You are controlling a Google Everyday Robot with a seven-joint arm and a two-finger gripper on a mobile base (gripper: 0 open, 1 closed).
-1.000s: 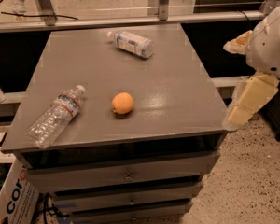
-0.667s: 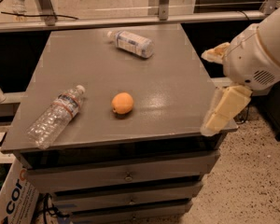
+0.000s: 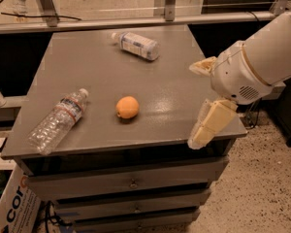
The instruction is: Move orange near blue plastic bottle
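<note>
Grey drawer cabinet (image 3: 102,67) carries everything. The orange (image 3: 127,107) sits on its flat top, a little toward the front edge from the middle.

White robot arm (image 3: 262,62) comes in from the right of the orange, out past the cabinet's right edge. It looks like a slanted approach from above, well over the top.

Long ribbed clear bottle (image 3: 58,120) lies on its side to the left of the orange, well apart, cap end pointing toward the back right. Not the target; probably there as a distractor.

Blue plastic bottle (image 3: 137,44) also lies on its side, behind the orange toward the back edge, well apart. Nothing lies between the two.

Gripper (image 3: 194,106) is right of the orange at the cabinet's right-front corner, apart from the fruit. Its two fingers are spread wide, one above the other, nothing between them. Spread this way, it looks readied to close around the fruit.

The orange is free, touching only the top, and is to the left of the gripper's open mouth. Judged step: reach not finished, no grasp yet; the orange still has to go back toward the blue plastic bottle. It is round, so a nudge may roll it.
</note>
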